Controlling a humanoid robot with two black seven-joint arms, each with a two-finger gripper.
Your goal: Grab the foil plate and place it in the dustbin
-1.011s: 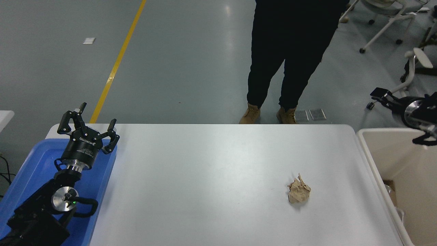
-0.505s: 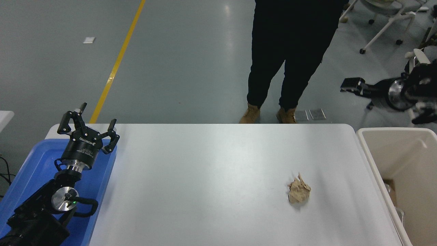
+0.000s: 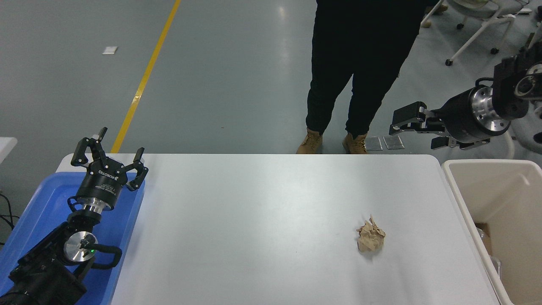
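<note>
Floor: grey, with a yellow line (image 3: 146,76) running diagonally at upper left; a person (image 3: 360,72) in dark trousers and tan boots stood just beyond the table's far edge.
Table: white table (image 3: 262,203) mostly bare; crumpled brown paper ball (image 3: 371,239) lay alone right of centre, well apart from every edge.
Left edge: blue tray (image 3: 34,212) overlapped the table's left side.
Right edge: dustbin (image 3: 478,212) stood against the table's right side, rim level with the tabletop, interior partly visible.
Foil plate: not identifiable; only a small glint showed low inside the dustbin.
Left gripper (image 3: 109,154): parked over the blue tray, fingers spread, holding nothing.
Right gripper (image 3: 413,127): raised beyond the far right corner, above the floor, pointing left; fingers apart, holding nothing, touching nothing.
</note>
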